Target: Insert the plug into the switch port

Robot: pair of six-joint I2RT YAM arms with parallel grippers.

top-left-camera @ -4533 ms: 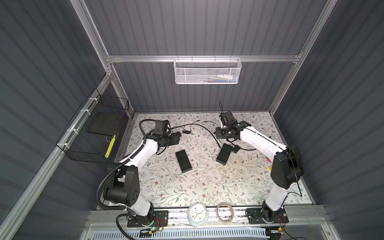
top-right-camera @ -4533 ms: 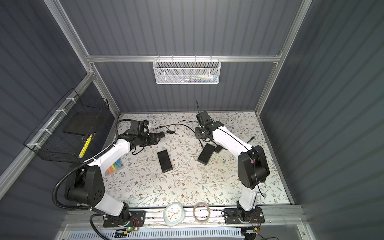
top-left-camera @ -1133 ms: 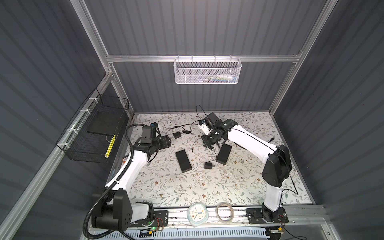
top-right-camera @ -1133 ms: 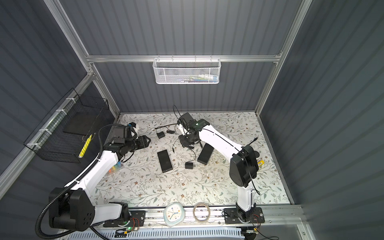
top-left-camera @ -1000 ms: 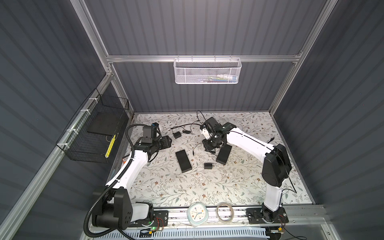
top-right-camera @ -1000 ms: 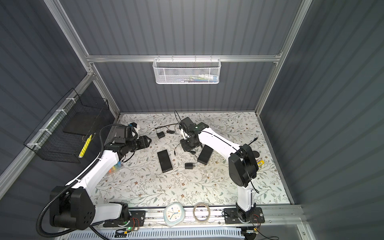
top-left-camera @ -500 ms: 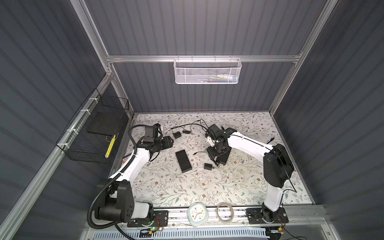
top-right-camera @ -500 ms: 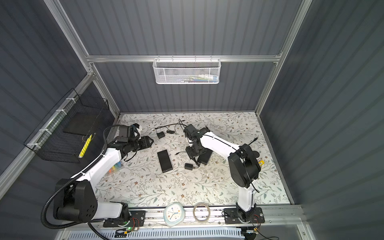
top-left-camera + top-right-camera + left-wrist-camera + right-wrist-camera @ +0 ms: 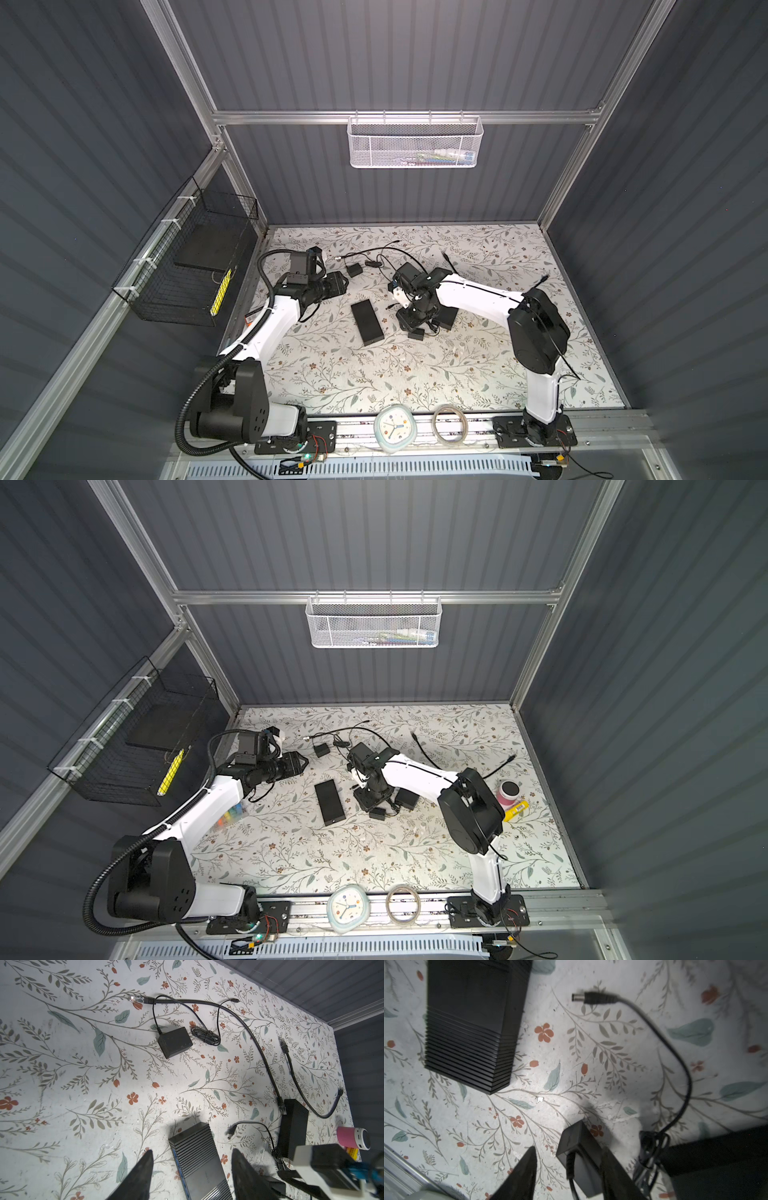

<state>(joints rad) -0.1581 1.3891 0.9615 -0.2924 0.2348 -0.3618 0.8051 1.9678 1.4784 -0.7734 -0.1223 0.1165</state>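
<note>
A: Where's the plug (image 9: pixel 583 998)?

B: Lying loose on the flowered surface (image 9: pixel 571 1076), between the switch box (image 9: pixel 473 1022) — the flat black one with the blue strip — and a second black box (image 9: pixel 293 1126). Its metal tip points toward the switch box, but there's a gap; they don't touch.

A: And the switch port?

B: Can't pick it out from here. The edge facing the plug just looks dark.

A: What about the right gripper (image 9: pixel 569 1148)?

B: Down low over the power adapter (image 9: pixel 579 1159) at the other end of the plug's cable (image 9: pixel 683 1068). Fingers spread, adapter between them; one finger looks to be against it, the other stands clear — so it isn't pinched. The cable's slack sits bundled just beside the adapter.

A: The left gripper (image 9: pixel 192 1150)?

B: Hanging above the surface near the switch box's back end, not touching it, fingers spread wide with nothing between them.
</note>
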